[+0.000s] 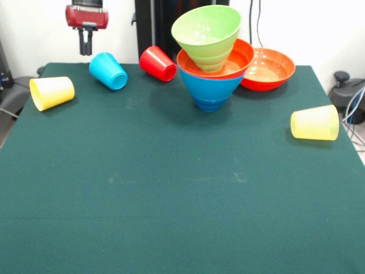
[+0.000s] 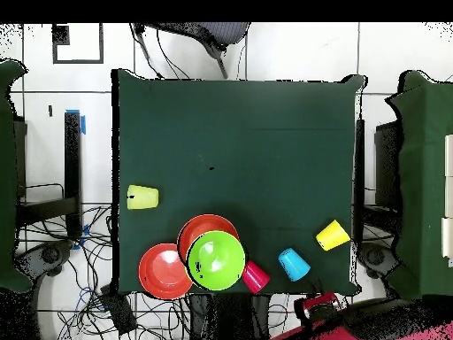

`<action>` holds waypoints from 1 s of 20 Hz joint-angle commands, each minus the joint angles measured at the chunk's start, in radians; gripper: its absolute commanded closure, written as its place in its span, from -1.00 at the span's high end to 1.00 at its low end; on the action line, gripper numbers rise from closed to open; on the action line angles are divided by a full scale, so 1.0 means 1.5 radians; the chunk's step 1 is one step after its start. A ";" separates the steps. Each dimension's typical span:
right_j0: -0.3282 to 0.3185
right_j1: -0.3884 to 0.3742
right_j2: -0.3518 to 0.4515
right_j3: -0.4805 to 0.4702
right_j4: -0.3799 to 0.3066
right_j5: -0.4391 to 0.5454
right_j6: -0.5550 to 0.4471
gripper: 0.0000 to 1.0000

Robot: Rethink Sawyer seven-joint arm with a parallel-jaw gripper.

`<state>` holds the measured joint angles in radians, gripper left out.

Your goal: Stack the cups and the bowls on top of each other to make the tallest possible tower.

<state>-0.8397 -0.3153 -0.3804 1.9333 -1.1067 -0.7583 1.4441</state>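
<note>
I see the tower (image 1: 210, 63) upright at the tabletop's (image 1: 171, 200) far edge, its green top bowl (image 1: 206, 31) tipped. All four cups lie on their sides. The claw (image 1: 86, 41) hangs clenched, empty, behind and to the left of the blue cup (image 1: 108, 71).

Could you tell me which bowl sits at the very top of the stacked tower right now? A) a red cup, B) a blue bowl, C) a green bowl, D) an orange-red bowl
C: the green bowl sits tilted at the top of the tower, above an orange-red bowl and the blue bowl at the base.
</note>
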 commanded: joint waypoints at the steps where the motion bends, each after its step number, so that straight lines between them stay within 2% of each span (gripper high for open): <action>1: 0.051 0.046 0.017 -0.089 0.045 0.002 -0.083 -1.00; 6: 0.060 0.061 0.007 -0.094 0.043 -0.004 -0.071 -1.00; 8: 0.066 0.060 0.008 -0.098 0.024 0.005 -0.052 -1.00; 9: 0.073 0.057 0.015 -0.101 -0.018 0.026 -0.025 -1.00; 11: 0.080 0.055 0.020 -0.100 -0.048 0.033 0.001 -1.00; 13: 0.082 0.052 0.020 -0.100 -0.054 0.033 0.009 -1.00; 17: 0.081 0.051 0.021 -0.100 -0.053 0.029 0.011 -1.00; 20: 0.072 0.064 0.011 -0.100 -0.004 0.001 -0.036 -1.00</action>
<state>-0.7622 -0.2667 -0.4309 1.9112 -1.1516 -0.7585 1.4441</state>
